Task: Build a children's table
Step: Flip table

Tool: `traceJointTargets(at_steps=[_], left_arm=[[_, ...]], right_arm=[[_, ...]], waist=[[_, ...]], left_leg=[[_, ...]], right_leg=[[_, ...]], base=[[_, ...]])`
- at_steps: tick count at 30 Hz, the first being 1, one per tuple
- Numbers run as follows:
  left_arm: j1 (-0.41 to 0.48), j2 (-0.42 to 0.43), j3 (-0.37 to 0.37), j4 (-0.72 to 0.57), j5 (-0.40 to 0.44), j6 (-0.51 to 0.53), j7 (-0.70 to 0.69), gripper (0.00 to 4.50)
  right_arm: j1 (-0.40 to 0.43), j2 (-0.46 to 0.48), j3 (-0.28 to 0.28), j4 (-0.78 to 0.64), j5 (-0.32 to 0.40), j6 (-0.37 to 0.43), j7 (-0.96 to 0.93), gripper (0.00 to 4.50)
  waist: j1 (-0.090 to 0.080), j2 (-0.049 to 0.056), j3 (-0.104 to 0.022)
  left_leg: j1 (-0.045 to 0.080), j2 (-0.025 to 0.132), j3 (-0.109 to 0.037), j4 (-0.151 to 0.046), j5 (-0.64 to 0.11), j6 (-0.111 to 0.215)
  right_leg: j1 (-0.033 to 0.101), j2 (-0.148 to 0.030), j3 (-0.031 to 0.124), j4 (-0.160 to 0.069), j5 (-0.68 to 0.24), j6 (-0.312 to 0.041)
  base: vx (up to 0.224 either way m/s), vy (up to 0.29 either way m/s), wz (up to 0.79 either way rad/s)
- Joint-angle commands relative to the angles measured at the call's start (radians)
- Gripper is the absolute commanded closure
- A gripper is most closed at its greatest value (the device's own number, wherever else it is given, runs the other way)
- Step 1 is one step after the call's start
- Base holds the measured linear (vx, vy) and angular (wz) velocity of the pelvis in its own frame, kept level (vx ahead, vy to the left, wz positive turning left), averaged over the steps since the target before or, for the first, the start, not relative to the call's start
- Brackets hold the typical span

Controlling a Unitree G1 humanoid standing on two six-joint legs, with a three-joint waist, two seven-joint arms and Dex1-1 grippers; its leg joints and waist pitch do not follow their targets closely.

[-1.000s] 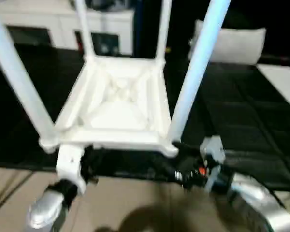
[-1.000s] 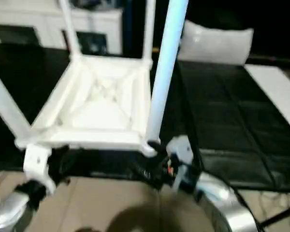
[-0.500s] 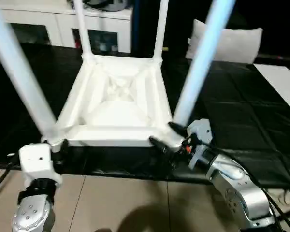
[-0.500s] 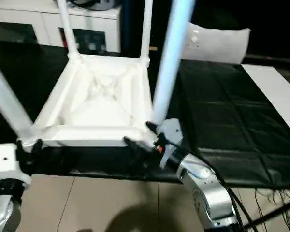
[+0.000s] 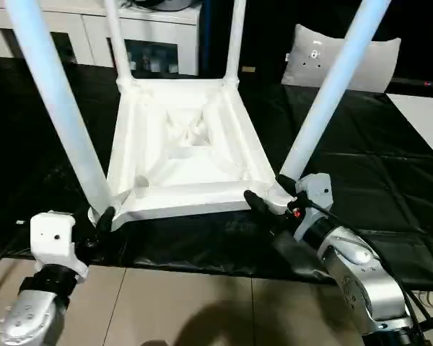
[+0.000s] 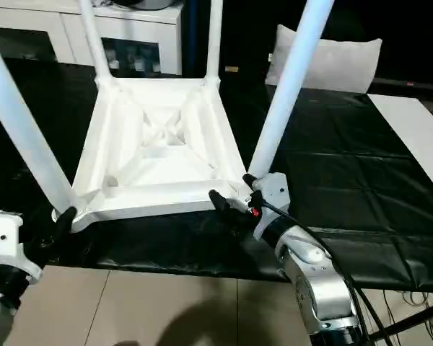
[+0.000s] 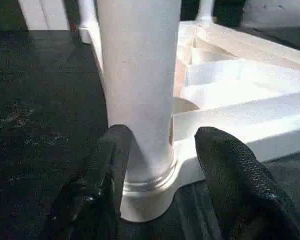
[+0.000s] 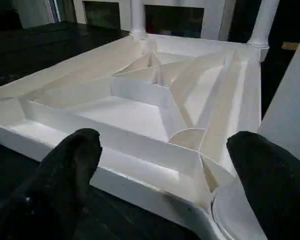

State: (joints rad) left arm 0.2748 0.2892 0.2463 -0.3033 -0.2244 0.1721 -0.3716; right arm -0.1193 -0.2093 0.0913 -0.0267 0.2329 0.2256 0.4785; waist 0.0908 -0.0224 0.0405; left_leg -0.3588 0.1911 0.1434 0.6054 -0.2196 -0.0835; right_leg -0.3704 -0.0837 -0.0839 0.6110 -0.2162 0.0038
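Surface: we work at a black-covered bench (image 5: 390, 194), with white cabinets (image 5: 79, 36) behind it and a tiled floor below its near edge.
Table: the table top (image 5: 184, 155) lies upside down on the bench, ribs facing up, so its corner sockets are open from above.
Legs: all four legs stand in their sockets; the near-left leg (image 5: 58, 108) and near-right leg (image 5: 332, 86) lean outward toward us, and the two far legs (image 5: 234, 40) rise at the back.
Left gripper: the left gripper (image 7: 162, 165) has its fingers half spread around the base of the near-left leg. One finger (image 7: 112, 165) looks to touch the tube; the other (image 7: 225, 165) stands off it, so we judge this a loose bracket, not a clamp.
Right gripper: the right gripper (image 8: 162, 165) is spread wide across the near-right corner of the top, holding nothing.
Purpose: we judge both grippers are placed at the near corners to steady or reposition the assembly.
Progress: assembly looks nearly complete; turning the table upright remains.
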Motion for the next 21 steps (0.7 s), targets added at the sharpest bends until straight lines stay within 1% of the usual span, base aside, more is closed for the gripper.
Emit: traceJointTargets(at_steps=[1,2,3,4,5,6,8,9,10,11,12,13,15,16,17,18,19,20,21], left_arm=[[-0.027,0.033,0.028,0.046,-0.018,-0.005,-0.04,1.96],[-0.043,0.045,0.036,0.068,-0.017,-0.008,-0.044,1.96],[-0.054,0.054,0.041,0.083,-0.019,-0.009,-0.05,1.96],[-0.081,0.075,0.044,0.117,-0.029,-0.003,-0.074,1.85],[-0.092,0.084,0.045,0.131,-0.032,-0.008,-0.085,1.77],[-0.11,0.097,0.046,0.156,-0.041,-0.017,-0.106,1.68],[-0.125,0.106,0.046,0.176,-0.049,-0.022,-0.123,1.52],[-0.146,0.119,0.045,0.207,-0.052,-0.029,-0.141,1.43],[-0.161,0.131,0.042,0.231,-0.053,-0.035,-0.158,1.33],[-0.178,0.146,0.038,0.258,-0.058,-0.043,-0.18,1.23],[-0.198,0.161,0.035,0.281,-0.064,-0.044,-0.202,1.14],[-0.211,0.17,0.033,0.292,-0.066,-0.045,-0.215,1.06],[-0.235,0.188,0.032,0.321,-0.062,-0.05,-0.232,0.89],[-0.253,0.194,0.037,0.334,-0.065,-0.045,-0.235,0.79],[-0.257,0.195,0.038,0.336,-0.065,-0.044,-0.235,0.69],[-0.264,0.195,0.041,0.342,-0.066,-0.046,-0.235,0.63],[-0.273,0.194,0.042,0.348,-0.065,-0.046,-0.227,0.6],[-0.284,0.193,0.043,0.355,-0.063,-0.044,-0.218,0.53],[-0.284,0.193,0.043,0.355,-0.063,-0.044,-0.218,0.4]], right_arm=[[0.003,-0.003,0.018,0.005,0.005,-0.009,0.03,0.0],[0.004,-0.006,0.03,0.001,0.007,-0.008,0.045,0.0],[0.005,-0.008,0.038,-0.001,0.009,-0.007,0.055,0.0],[0.008,-0.013,0.059,-0.012,0.025,0.004,0.093,0.0],[0.008,-0.015,0.069,-0.018,0.028,0.011,0.104,0.0],[0.009,-0.018,0.083,-0.024,0.033,0.021,0.122,0.0],[0.009,-0.022,0.094,-0.028,0.037,0.028,0.139,0.0],[0.009,-0.026,0.106,-0.029,0.044,0.042,0.159,0.0],[0.01,-0.031,0.116,-0.027,0.046,0.043,0.18,0.0],[0.011,-0.036,0.127,-0.024,0.048,0.045,0.204,0.0],[0.007,-0.04,0.137,-0.021,0.052,0.049,0.229,0.0],[0.002,-0.041,0.143,-0.019,0.054,0.051,0.242,0.0],[-0.01,-0.043,0.149,-0.004,0.051,0.042,0.258,0.0],[-0.023,-0.04,0.148,0.012,0.048,0.036,0.262,0.0],[-0.027,-0.04,0.148,0.015,0.048,0.036,0.262,0.0],[-0.033,-0.039,0.147,0.021,0.048,0.038,0.263,0.0],[-0.04,-0.039,0.148,0.026,0.045,0.042,0.261,0.0],[-0.05,-0.039,0.149,0.032,0.043,0.048,0.258,0.0],[-0.05,-0.039,0.149,0.032,0.043,0.048,0.258,0.0]], waist=[[0.001,0.006,-0.034],[0.001,0.006,-0.034],[0.001,0.007,-0.033],[0.001,0.005,-0.033],[0.0,0.002,-0.033],[0.002,0.001,-0.033],[0.002,0.002,-0.037],[0.0,-0.006,-0.037],[0.003,-0.002,-0.039],[0.002,-0.003,-0.041],[0.003,-0.006,-0.041],[0.005,-0.001,-0.041],[0.003,-0.002,-0.041],[0.005,0.005,-0.042],[0.004,0.001,-0.042],[0.005,0.002,-0.042],[0.005,0.0,-0.041],[0.006,0.003,-0.043],[0.007,0.004,-0.043]], left_leg=[[0.0,0.033,-0.003,-0.102,-0.237,-0.004],[0.0,0.033,-0.003,-0.102,-0.237,-0.004],[0.002,0.035,-0.004,-0.105,-0.247,-0.006],[0.003,0.037,-0.005,-0.106,-0.246,-0.008],[0.002,0.038,-0.005,-0.107,-0.244,-0.009],[0.006,0.038,-0.004,-0.106,-0.24,-0.01],[0.007,0.038,-0.003,-0.105,-0.222,-0.013],[0.007,0.038,-0.001,-0.105,-0.212,-0.008],[0.01,0.037,-0.001,-0.104,-0.202,-0.007],[0.01,0.037,0.0,-0.102,-0.192,-0.007],[0.012,0.037,0.001,-0.101,-0.187,-0.004],[0.012,0.038,0.0,-0.102,-0.186,-0.007],[0.013,0.038,0.001,-0.101,-0.186,-0.009],[0.014,0.038,0.0,-0.102,-0.19,-0.014],[0.014,0.039,0.001,-0.101,-0.19,-0.016],[0.013,0.039,0.001,-0.102,-0.192,-0.018],[0.013,0.039,0.002,-0.102,-0.197,-0.018],[0.016,0.038,0.002,-0.1,-0.201,-0.021],[0.015,0.039,0.002,-0.1,-0.196,-0.021]], right_leg=[[0.031,-0.054,0.056,-0.073,-0.183,-0.12],[0.031,-0.054,0.056,-0.073,-0.183,-0.12],[0.029,-0.056,0.06,-0.077,-0.22,-0.111],[0.028,-0.056,0.062,-0.076,-0.221,-0.111],[0.028,-0.056,0.064,-0.076,-0.218,-0.112],[0.025,-0.053,0.065,-0.074,-0.205,-0.116],[0.027,-0.054,0.067,-0.069,-0.17,-0.126],[0.027,-0.052,0.067,-0.068,-0.142,-0.133],[0.026,-0.051,0.067,-0.064,-0.128,-0.137],[0.026,-0.051,0.068,-0.062,-0.11,-0.139],[0.026,-0.051,0.068,-0.061,-0.094,-0.144],[0.026,-0.052,0.067,-0.058,-0.08,-0.151],[0.026,-0.051,0.067,-0.057,-0.058,-0.163],[0.026,-0.053,0.067,-0.055,-0.051,-0.172],[0.027,-0.054,0.067,-0.055,-0.044,-0.177],[0.028,-0.054,0.066,-0.053,-0.038,-0.186],[0.028,-0.054,0.067,-0.054,-0.044,-0.188],[0.028,-0.055,0.068,-0.054,-0.052,-0.192],[0.029,-0.057,0.068,-0.053,-0.048,-0.195]], base=[[0.0,0.0,0.0],[0.0,0.0,0.0],[0.0,0.0,0.0],[0.0,0.0,0.0],[0.0,0.0,0.0],[0.0,0.0,0.0],[0.0,0.0,0.0],[0.0,0.0,0.0],[0.0,0.0,0.0],[0.0,0.0,0.0],[0.0,0.0,0.0],[0.0,0.0,0.0],[0.0,0.0,0.0],[0.0,0.0,0.0],[0.0,0.0,0.0],[0.0,0.0,0.0],[0.0,0.0,0.0],[0.0,0.0,0.0],[0.0,0.0,0.0]])
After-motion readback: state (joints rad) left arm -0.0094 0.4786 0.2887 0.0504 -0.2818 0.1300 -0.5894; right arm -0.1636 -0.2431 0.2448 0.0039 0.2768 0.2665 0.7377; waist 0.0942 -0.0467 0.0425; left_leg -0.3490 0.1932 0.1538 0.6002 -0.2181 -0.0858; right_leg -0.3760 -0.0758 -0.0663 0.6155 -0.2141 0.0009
